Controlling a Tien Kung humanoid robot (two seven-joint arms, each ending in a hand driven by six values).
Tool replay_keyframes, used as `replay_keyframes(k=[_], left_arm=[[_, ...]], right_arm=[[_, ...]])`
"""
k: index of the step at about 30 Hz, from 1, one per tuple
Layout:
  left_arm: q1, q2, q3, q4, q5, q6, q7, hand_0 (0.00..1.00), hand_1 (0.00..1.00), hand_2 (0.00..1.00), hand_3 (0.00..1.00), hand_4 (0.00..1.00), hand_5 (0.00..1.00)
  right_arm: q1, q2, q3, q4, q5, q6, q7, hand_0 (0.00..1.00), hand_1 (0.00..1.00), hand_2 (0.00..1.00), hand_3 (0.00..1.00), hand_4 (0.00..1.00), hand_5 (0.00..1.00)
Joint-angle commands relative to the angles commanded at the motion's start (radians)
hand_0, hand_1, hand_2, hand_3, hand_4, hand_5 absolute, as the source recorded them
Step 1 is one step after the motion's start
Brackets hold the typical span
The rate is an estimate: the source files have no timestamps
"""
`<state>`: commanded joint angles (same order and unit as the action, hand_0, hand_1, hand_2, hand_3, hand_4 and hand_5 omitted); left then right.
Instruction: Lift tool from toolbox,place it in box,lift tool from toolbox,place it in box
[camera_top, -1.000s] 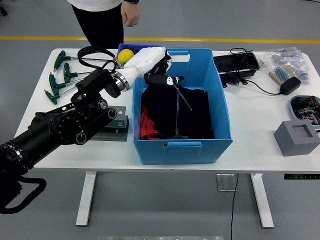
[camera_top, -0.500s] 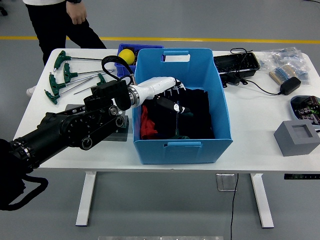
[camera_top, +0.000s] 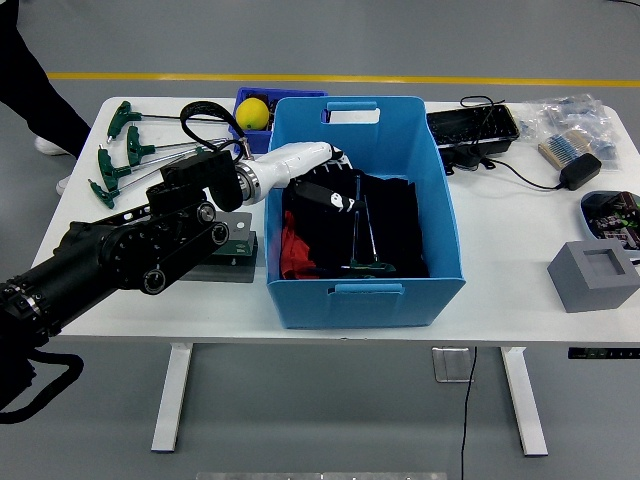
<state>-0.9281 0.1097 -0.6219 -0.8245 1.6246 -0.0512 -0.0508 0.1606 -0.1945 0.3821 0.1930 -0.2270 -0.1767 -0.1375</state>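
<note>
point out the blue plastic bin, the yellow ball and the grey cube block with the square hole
blue plastic bin (camera_top: 360, 296): head view, on its near front wall below the handle slot
yellow ball (camera_top: 252, 112): head view, on its rounded top
grey cube block (camera_top: 592, 282): head view, on its near side face

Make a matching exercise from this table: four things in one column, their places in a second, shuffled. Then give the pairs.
Things:
1. yellow ball
2. grey block
3. green-handled T-wrenches
4. left hand

Places:
A. near the table's right edge
B. far left of the table
C. inside the blue box
D. in the small blue bin behind the box

Pairs: 1-D, 2-A, 3-B, 4-C
</note>
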Motion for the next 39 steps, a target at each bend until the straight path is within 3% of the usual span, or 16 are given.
replay_keyframes(k=[6, 11, 19, 22, 25, 31, 39], left_arm=[[0.069, 0.058, -0.194, -0.093, 0.030, 0.004, 0.018, 0.522, 0.624, 0.710, 0.701, 0.939, 0.701], [0.123, 0.088, -0.343, -0.150, 0.010, -0.010, 0.056, 0.512, 0.611, 0.690, 0.695, 0.937, 0.700], [0.251, 0.112, -0.562, -0.247, -0.203, 0.006, 0.104, 0.506, 0.607, 0.685, 0.698, 0.934, 0.704], [0.298, 0.119, -0.626, -0.288, -0.236, 0.007, 0.110, 0.506, 0.594, 0.676, 0.697, 0.930, 0.705], [0.355, 0.115, -0.705, -0.333, -0.259, 0.009, 0.111, 0.506, 0.594, 0.676, 0.697, 0.930, 0.705], [0.453, 0.077, -0.853, -0.395, -0.330, 0.028, 0.079, 0.505, 0.595, 0.671, 0.698, 0.926, 0.703], [0.569, 0.046, -0.933, -0.455, -0.419, 0.063, -0.006, 0.530, 0.608, 0.685, 0.690, 0.926, 0.713]], right_arm=[[-0.006, 0.003, -0.009, 0.001, 0.022, -0.004, 0.006, 0.654, 0.630, 0.703, 0.560, 0.773, 0.673], [-0.009, 0.005, -0.008, 0.002, 0.022, -0.006, 0.005, 0.654, 0.630, 0.704, 0.561, 0.773, 0.673], [-0.014, 0.009, -0.025, 0.004, 0.047, -0.009, 0.011, 0.654, 0.630, 0.704, 0.561, 0.773, 0.673], [-0.017, 0.010, -0.036, 0.005, 0.061, -0.011, 0.015, 0.654, 0.630, 0.704, 0.561, 0.773, 0.673], [-0.020, 0.012, -0.045, 0.006, 0.074, -0.014, 0.019, 0.654, 0.630, 0.704, 0.561, 0.773, 0.673], [-0.024, 0.015, -0.055, 0.009, 0.083, -0.020, 0.022, 0.654, 0.630, 0.703, 0.561, 0.773, 0.673], [-0.030, 0.020, -0.058, 0.011, 0.083, -0.027, 0.022, 0.654, 0.629, 0.703, 0.560, 0.771, 0.676]])
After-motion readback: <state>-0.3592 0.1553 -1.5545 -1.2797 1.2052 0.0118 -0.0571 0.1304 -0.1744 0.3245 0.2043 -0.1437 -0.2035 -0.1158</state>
